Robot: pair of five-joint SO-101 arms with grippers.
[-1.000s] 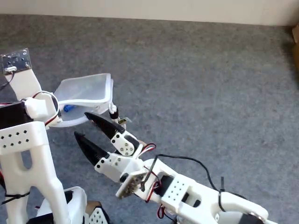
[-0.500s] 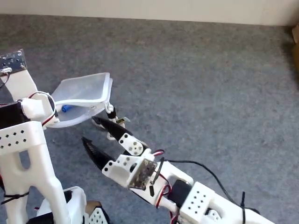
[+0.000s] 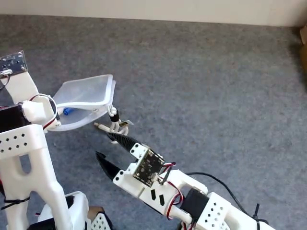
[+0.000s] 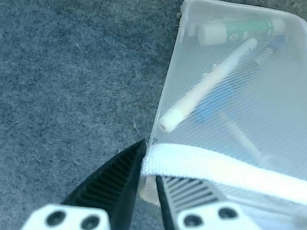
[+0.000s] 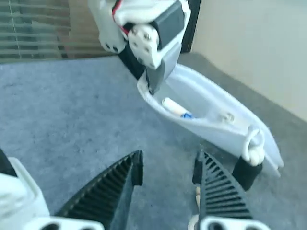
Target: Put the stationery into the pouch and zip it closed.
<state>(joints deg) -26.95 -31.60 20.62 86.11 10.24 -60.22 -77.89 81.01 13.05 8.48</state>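
High view: pouch (image 3: 86, 91) lengthwise left-right, mouth open

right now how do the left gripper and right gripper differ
The left gripper is shut on the pouch rim; the right gripper is open and empty. The left one touches the pouch; the right one stands clear of it. Both show ribbed inner faces.

You have the high camera looking down over the floor (image 3: 216, 72). Your left wrist camera sits close on the pouch (image 4: 249, 120); your right wrist one faces it from farther back. All three share it.
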